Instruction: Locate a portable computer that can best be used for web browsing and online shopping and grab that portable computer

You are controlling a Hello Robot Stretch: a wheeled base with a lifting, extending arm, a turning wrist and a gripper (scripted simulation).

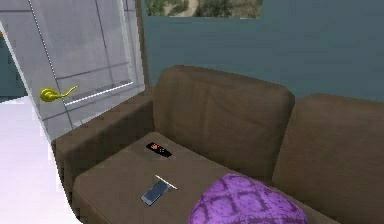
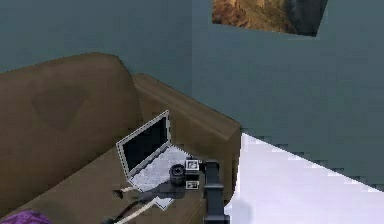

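Wall (image 1: 310, 55), teal, runs behind the seating in the forward view and stands again in the arm side view. Brown sofa (image 1: 225, 110) takes the middle and right of the forward view, with one armrest toward the door. In the arm side view its seat and other armrest lie at the left and middle.

A glazed door (image 1: 95, 45) stands at the forward view's left, with pale floor (image 1: 22, 165) below it. A framed picture (image 2: 268, 14) hangs on the wall at the top of the arm side view.

A purple cushion (image 1: 248, 202) lies on the seat at the forward view's lower edge.

The portable computer (image 2: 150, 148) sits on the sofa seat in the arm side view, just beside the armrest, with its lid raised and its light keyboard deck flat on the cushion.

The dark arm (image 2: 214, 200) rises from the bottom edge. The gripper (image 2: 150, 194) lies at the computer's near edge. The state of its fingers cannot be told, nor whether it holds anything or touches the computer.

A dark remote (image 1: 160, 150) with red marks lies on the seat near the armrest. A slim phone (image 1: 153, 193) lies nearer, apart from the remote. A brass handle (image 1: 55, 94) sits on the door's left side.
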